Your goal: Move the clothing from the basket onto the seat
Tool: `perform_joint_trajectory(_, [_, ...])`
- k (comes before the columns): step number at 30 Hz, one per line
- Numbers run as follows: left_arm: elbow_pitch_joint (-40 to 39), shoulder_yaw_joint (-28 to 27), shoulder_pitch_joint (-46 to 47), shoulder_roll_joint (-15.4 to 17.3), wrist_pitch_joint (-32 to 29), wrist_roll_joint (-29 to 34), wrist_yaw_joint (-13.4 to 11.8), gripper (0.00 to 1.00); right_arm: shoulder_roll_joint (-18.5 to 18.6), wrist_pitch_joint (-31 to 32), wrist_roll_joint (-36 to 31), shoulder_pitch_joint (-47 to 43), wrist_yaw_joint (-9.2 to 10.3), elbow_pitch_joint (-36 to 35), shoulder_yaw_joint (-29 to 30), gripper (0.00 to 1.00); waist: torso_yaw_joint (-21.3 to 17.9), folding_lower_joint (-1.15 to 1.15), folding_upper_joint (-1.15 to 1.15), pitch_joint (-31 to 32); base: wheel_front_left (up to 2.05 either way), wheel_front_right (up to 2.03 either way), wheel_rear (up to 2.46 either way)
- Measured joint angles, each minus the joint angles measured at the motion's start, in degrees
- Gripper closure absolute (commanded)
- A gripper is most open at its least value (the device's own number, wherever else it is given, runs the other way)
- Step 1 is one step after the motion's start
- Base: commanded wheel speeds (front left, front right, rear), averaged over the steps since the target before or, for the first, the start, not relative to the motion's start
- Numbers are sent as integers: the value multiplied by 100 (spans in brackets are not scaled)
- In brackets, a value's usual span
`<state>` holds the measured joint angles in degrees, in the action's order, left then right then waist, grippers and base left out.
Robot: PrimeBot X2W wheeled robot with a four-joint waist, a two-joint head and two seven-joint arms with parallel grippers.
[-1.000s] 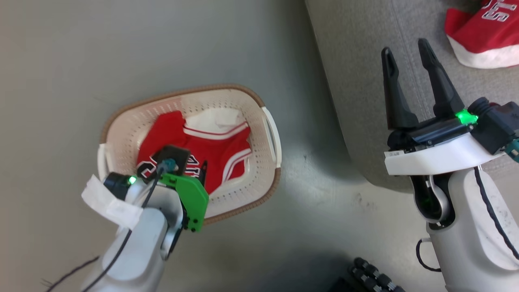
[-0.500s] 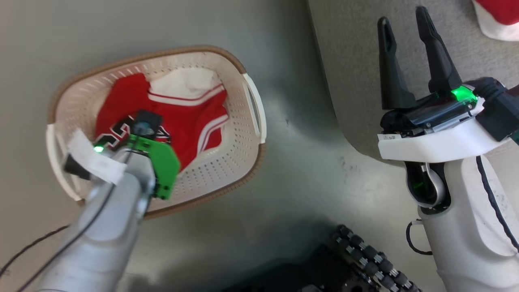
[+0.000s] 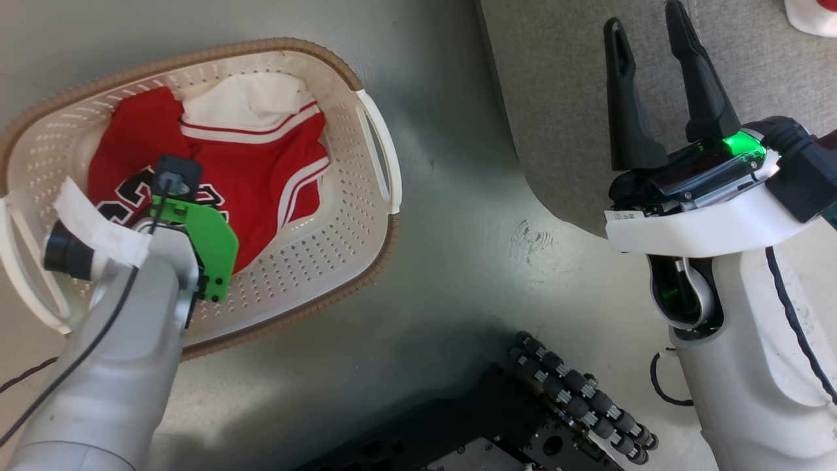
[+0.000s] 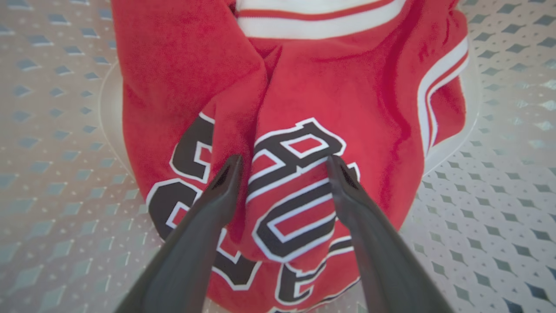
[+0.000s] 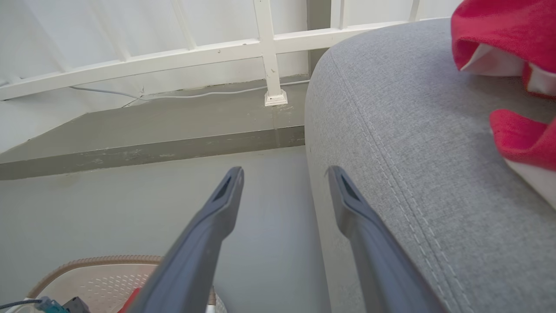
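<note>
Red cloth lies directly beneath the left gripper (image 4: 284,161). It is a red sports garment (image 4: 330,87) with white trim and black-and-white lettering, crumpled on the bottom of a small cream plastic laundry basket (image 3: 314,275) with perforated walls, a brown woven-look rim and white side handles. We record the left gripper's two dark fingers spread wide apart and pointing down into the basket, one on either side of a raised fold that carries the lettering. Nothing is clamped between them. We cannot tell from the left wrist view whether the fingertips touch the cloth.

The right gripper (image 3: 643,19) is likewise wide open and holds nothing. It hangs at the rounded, stitched edge of a very large grey fabric-upholstered seat (image 3: 562,98). In its wrist view one finger lies over the smooth grey floor (image 3: 458,248) and the other over the seat's edge. A second red garment (image 5: 499,34) with white trim lies on the seat, beyond that gripper's fingertips and off to their right, well apart from them.

The basket stands on the floor to the left of the right gripper and lower than it, with a strip of bare floor between basket and seat. A white railing (image 5: 269,48) stands far ahead of the right gripper's fingertips. A black base with a row of rollers (image 3: 575,392) sits behind and between the two grippers.
</note>
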<state>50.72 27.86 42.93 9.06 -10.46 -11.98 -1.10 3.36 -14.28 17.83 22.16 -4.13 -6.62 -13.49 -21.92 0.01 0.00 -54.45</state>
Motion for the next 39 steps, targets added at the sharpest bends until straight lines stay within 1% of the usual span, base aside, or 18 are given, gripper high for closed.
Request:
perform_joint_trajectory(7, [441, -141, 171, -53, -99, -137, -41, 0, -14, -9, 0, 3, 1, 57, 12, 0, -40, 0, 0, -116, 0, 0, 0])
perform_joint_trajectory(8, [466, -133, 195, -58, -108, -137, -40, 21, -14, -15, 0, 4, 1, 62, 12, 0, -38, 0, 0, -120, 0, 0, 0])
perform_joint_trajectory(9, [486, -131, 220, -63, -108, -137, -40, 94, -14, -15, 0, 9, 1, 68, 12, 0, -35, 0, 0, -123, 0, 0, 0])
perform_joint_trajectory(10, [520, -126, 251, -68, -107, -137, -34, 100, -15, -15, 0, 19, 0, 80, 12, 0, -33, 0, 0, -125, 0, 0, 0])
perform_joint_trajectory(16, [704, -70, 412, -122, -16, -137, 21, 100, -19, -33, -2, 121, 0, 127, 16, 0, -14, 0, 0, -112, 0, 0, 0])
perform_joint_trajectory(24, [949, 14, 417, -313, 252, -136, 163, 100, -25, -33, -47, 197, -7, 249, 63, 0, 64, 0, 0, 97, 0, 0, 0])
perform_joint_trajectory(29, [947, 22, 417, -436, 642, -146, 274, 100, -14, -33, -123, 202, -41, 398, 137, 0, 164, 0, 0, 301, 0, 0, 0])
perform_joint_trajectory(32, [929, 58, 415, -514, 894, -172, 431, 100, 19, -33, -176, 202, -42, 519, 174, 0, 245, 0, 0, 449, 0, 0, 0])
perform_joint_trajectory(36, [837, 34, 401, -604, 1271, -302, 553, 100, 90, -33, -235, 197, -60, 688, 224, 0, 377, 0, 0, 677, 0, 0, 0])
perform_joint_trajectory(37, [837, 34, 401, -604, 1271, -302, 553, 100, 90, -33, -235, 197, -60, 688, 224, 0, 377, 0, 0, 677, 0, 0, 0])
perform_joint_trajectory(39, [787, 19, 396, -644, 1466, -448, 609, 100, 137, -33, -283, 189, -65, 764, 238, 0, 450, -1, 0, 799, 0, 0, 0])
